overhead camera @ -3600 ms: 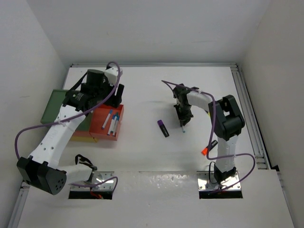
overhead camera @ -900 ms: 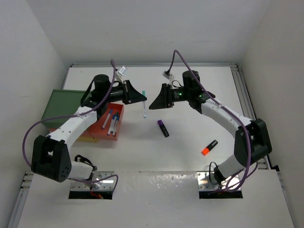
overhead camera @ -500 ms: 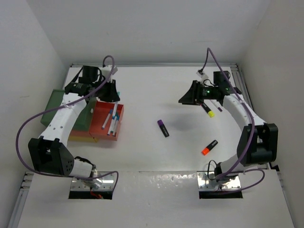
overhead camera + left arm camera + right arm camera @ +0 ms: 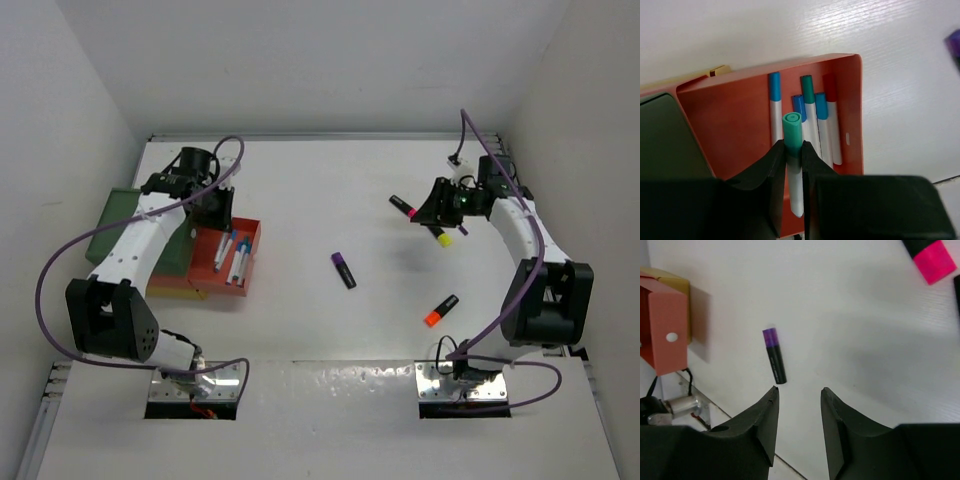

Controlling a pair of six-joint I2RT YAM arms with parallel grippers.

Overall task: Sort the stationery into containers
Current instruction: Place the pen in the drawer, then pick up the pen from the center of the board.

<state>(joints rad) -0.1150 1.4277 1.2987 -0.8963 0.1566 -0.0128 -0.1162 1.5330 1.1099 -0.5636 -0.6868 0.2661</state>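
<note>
My left gripper [image 4: 793, 145] is shut on a white pen with a green cap [image 4: 792, 131], held over the red-orange tray [image 4: 725, 125]. Several blue-, green- and red-capped pens [image 4: 816, 125] lie in that tray. In the top view the left gripper [image 4: 215, 222] hangs above the red-orange tray [image 4: 252, 262]. My right gripper [image 4: 799, 390] is open and holds nothing; it hovers above the table with the purple highlighter [image 4: 774, 356] beyond its left finger. The top view puts the right gripper [image 4: 432, 208] at the far right, beside a pink highlighter [image 4: 402, 206] and a yellow highlighter [image 4: 441, 236].
A dark green tray [image 4: 122, 222] sits left of the red-orange one, with a yellow tray [image 4: 172, 291] partly under both. The purple highlighter [image 4: 343, 270] lies mid-table and an orange highlighter [image 4: 440, 311] lies nearer the right base. A rail [image 4: 520, 230] runs along the right edge.
Both grippers were near the table's middle with the pen between them. The left arm has carried the pen left over the red-orange tray; the right arm has swung away to the far right.
</note>
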